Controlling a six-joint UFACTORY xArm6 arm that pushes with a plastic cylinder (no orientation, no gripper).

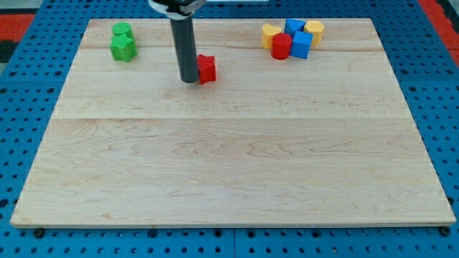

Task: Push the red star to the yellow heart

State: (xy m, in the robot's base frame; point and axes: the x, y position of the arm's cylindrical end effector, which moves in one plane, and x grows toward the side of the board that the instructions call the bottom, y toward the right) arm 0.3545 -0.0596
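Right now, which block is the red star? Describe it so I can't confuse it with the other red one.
On the wooden board, look left of centre near the view's top. The red star sits alone, touching the right side of my tip. The other red block is packed among blue and yellow blocks at top right.

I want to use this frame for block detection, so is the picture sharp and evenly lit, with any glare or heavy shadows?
Camera view: sharp, evenly lit, no glare on the wooden board; only a small soft shadow at my tip, beside the red star.
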